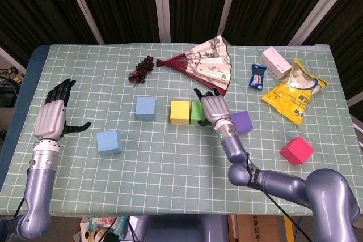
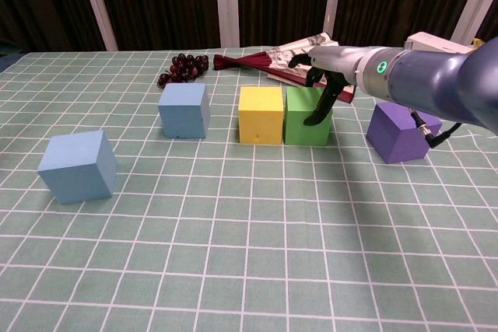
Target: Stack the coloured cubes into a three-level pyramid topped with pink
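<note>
Fan (image 1: pixel 207 62) behind green cube (image 2: pixel 306 116).

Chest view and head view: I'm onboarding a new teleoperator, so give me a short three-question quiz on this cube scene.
1. True or false: the yellow cube and green cube stand side by side.
2. Which cube has the right robot hand reached? A) purple B) green C) pink
3. Fill in: the pink cube lies alone near the table's ____ edge, seen from the head view.

Key: 1 true. 2 B; its fingers hang over the green cube's right side, the purple cube apart. 3 right. The left robot hand holds nothing.
</note>
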Available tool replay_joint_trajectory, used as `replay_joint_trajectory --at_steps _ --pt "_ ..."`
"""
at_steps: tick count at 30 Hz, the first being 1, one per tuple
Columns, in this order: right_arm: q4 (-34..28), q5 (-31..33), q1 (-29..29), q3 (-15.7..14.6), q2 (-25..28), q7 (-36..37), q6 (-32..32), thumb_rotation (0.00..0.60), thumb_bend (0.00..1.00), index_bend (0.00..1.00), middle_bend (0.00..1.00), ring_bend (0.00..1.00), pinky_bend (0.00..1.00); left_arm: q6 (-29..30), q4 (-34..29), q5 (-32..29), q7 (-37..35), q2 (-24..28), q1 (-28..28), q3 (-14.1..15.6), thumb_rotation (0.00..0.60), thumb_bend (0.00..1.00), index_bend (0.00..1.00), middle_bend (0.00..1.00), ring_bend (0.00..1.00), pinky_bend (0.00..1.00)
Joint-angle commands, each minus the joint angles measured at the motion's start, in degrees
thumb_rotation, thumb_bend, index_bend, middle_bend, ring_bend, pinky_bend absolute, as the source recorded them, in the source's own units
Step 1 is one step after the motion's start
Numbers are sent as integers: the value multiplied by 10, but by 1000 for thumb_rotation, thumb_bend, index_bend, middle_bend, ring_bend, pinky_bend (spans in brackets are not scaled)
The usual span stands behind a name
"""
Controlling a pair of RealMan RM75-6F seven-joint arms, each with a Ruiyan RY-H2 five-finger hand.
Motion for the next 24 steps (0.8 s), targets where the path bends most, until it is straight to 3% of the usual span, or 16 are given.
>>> replay_joint_trajectory --at_steps 1,13,24 --pt "-2 2 0 0 0 -1 1 600 236 63 394 189 0 0 0 0 0 0 0 0 600 110 0 0 0 0" --pt "-7 6 -2 0 -2 -2 3 600 236 0 221 167 0 0 0 0 0 0 0 1 600 110 0 0 0 0" --pt "-18 3 -5 3 -2 -4 15 600 236 0 205 157 0 -2 -1 0 0 0 -1 2 600 111 0 0 0 0"
